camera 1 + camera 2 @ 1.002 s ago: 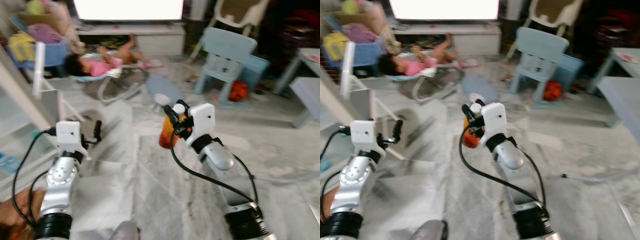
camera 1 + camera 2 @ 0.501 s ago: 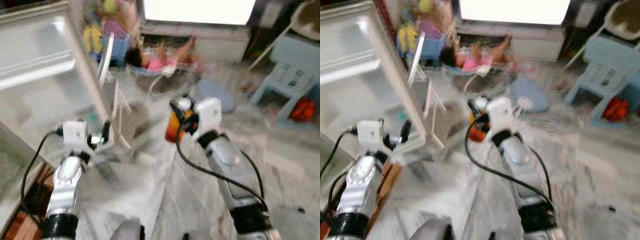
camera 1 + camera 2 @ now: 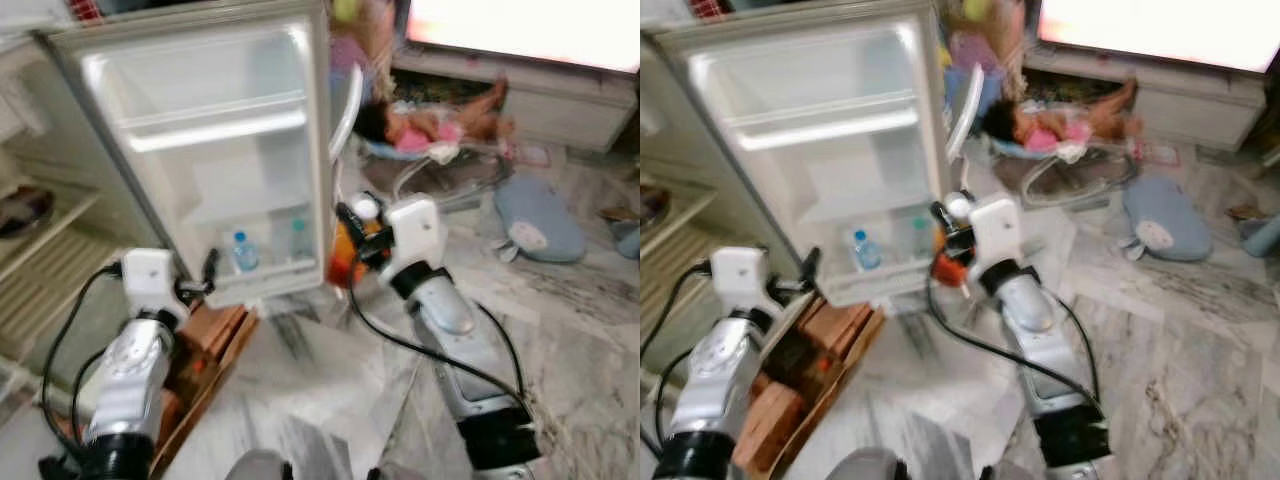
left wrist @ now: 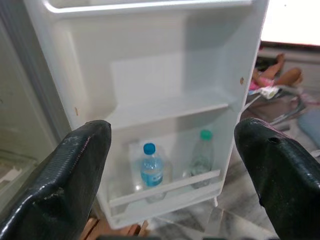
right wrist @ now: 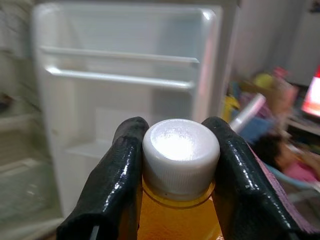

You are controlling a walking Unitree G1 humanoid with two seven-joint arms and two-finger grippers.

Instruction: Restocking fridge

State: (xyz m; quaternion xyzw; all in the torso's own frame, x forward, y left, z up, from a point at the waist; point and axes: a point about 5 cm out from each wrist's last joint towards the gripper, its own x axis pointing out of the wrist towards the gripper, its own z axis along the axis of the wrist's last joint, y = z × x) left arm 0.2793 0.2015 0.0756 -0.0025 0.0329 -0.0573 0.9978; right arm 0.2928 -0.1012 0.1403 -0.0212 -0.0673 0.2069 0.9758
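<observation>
The right gripper [image 5: 180, 165] is clamped on the white-capped orange juice bottle [image 3: 345, 255], held at centre frame just beside the open fridge door [image 3: 215, 150]; the left gripper [image 4: 172, 165] is spread wide, empty, at eight o'clock, facing the door's lowest shelf [image 4: 165, 187]; there a blue-capped water bottle [image 4: 150, 170] and a green-capped bottle [image 4: 202, 155] stand side by side; a person [image 3: 430, 125] lies on a bouncer at one o'clock.

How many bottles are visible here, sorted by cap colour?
Blue cap: 1, water bottle in the fridge door's bottom rack
Green cap: 1, clear bottle beside it
White cap: 1, orange bottle held by the right gripper
Total: 3
</observation>
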